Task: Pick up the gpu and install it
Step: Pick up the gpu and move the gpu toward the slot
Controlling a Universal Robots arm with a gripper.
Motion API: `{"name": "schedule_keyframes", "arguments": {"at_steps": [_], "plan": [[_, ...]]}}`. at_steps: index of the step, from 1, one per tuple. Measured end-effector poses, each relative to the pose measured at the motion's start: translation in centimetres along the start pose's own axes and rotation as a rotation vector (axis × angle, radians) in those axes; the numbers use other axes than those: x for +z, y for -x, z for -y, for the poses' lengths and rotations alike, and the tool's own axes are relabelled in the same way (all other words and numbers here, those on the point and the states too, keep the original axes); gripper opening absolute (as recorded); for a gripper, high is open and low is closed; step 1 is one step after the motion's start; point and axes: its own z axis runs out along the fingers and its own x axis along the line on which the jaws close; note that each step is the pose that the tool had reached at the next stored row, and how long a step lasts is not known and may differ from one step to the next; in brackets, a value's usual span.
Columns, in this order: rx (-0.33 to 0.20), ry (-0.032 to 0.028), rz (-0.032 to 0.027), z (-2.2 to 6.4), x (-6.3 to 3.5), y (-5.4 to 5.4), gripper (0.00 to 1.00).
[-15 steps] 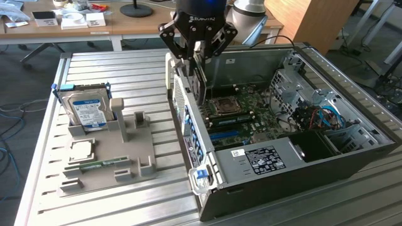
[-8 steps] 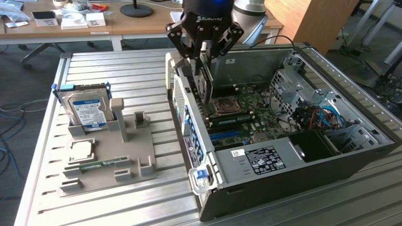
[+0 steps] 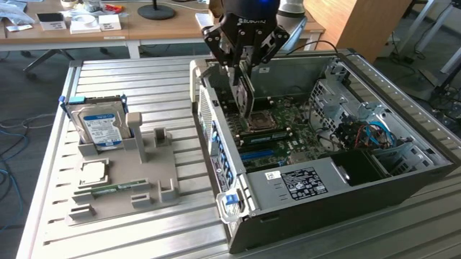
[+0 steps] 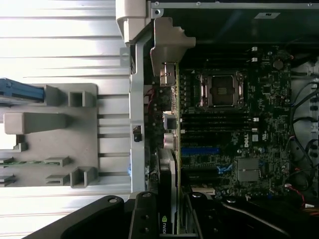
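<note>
The gripper [image 3: 243,63] hangs in the upper middle of the exterior view, over the open computer case [image 3: 403,135]. Its jaws are drawn in narrow on the gpu [image 3: 247,94], one finger against each flat face. The card is held upright on edge, reaching down into the case toward the motherboard [image 3: 284,127]. Its lower end sits at or just above the CPU socket [image 3: 258,121], and whether it touches the board I cannot tell, as the card hides its own bottom edge.

In the wrist view the gripper [image 4: 169,211] clamps the gpu [image 4: 172,169] seen edge-on, a thin dark slab with a green board edge and a small logo near the fingers [image 4: 144,214]. The card's pale silver bracket [image 4: 168,42] is at the end farthest from the gripper, close to the case wall. The motherboard [image 4: 259,129] lies beyond the card, with the CPU socket [image 4: 221,89] and a blue slot [image 4: 199,150] in plain sight.

On the left of the exterior frame, a grey fixture [image 3: 155,178] rests on the slatted metal table [image 3: 129,81]. A blue-labelled hard drive [image 3: 101,127] stands upright at the fixture's upper left. A square processor chip [image 3: 94,172] lies flat just below it, and a green memory stick [image 3: 112,189] lies in its cradle lower still. In the lower middle, a grey housing with a black label and a small white one [image 3: 303,183] fills the near end of the case, and blue cables [image 3: 374,132] curl at middle right
</note>
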Motion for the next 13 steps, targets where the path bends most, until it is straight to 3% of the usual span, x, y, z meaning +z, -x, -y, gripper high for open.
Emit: {"name": "schedule_keyframes", "arguments": {"at_steps": [13], "plan": [[-0.002, 0.0011, -0.0001, -0.11, 0.06, 2.5, 0.27]]}}
